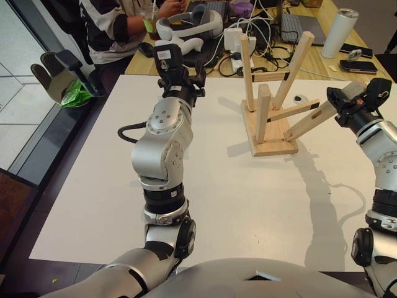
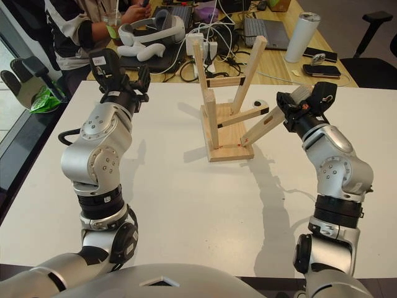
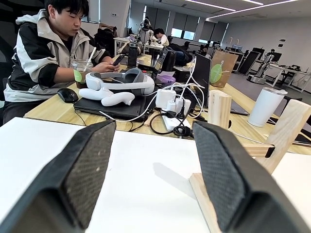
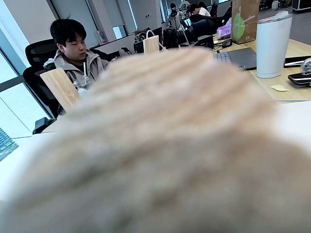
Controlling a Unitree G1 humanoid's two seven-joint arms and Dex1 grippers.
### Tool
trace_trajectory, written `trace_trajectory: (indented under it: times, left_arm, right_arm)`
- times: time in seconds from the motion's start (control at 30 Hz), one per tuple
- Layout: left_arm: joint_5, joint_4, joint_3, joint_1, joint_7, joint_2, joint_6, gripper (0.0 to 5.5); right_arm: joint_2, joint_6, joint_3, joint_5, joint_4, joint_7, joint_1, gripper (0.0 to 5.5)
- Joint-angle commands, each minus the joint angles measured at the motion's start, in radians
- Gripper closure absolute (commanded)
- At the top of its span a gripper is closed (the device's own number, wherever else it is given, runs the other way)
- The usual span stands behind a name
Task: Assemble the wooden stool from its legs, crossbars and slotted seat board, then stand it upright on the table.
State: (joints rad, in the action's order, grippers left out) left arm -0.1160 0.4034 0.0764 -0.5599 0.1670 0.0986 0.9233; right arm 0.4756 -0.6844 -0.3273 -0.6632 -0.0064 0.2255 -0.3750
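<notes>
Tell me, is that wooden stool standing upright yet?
Not yet: the stool is upside down, seat board on the table, legs pointing up.

A wooden desk (image 1: 313, 59) runs along the far side. At its left lie a white headset (image 1: 189, 25), a black mouse (image 3: 68, 94) and a plastic cup (image 3: 82, 70) with a straw. In the middle, a power strip (image 1: 234, 40) carries white chargers among tangled cables. Right of it are a grey laptop (image 2: 267, 31), a white tumbler (image 1: 339, 31), a dark phone (image 1: 358, 66) and a yellow sticky note (image 1: 345, 67). A green bag (image 1: 74, 93) lies at the far left.
</notes>
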Motion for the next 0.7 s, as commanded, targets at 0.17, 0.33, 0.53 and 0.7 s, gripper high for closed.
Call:
trace_trajectory:
  times: [0.17,0.33,0.53,0.7]
  left_arm:
    - [0.007,-0.001,-0.01,0.001,0.008,0.007,0.007,2.59]
    - [0.012,-0.013,-0.016,-0.001,0.016,0.019,-0.009,2.59]
    - [0.019,-0.009,-0.013,0.013,0.024,0.028,-0.019,2.59]
    - [0.02,-0.009,-0.012,0.018,0.029,0.03,-0.022,2.59]
  right_arm:
    - [-0.013,-0.073,-0.118,-0.101,0.094,0.045,-0.008,4.53]
    - [0.052,-0.104,-0.079,-0.104,0.167,0.203,-0.086,4.53]
    - [0.115,-0.067,0.042,-0.016,0.259,0.372,-0.242,4.53]
    - [0.117,-0.025,0.114,0.048,0.246,0.46,-0.293,4.53]
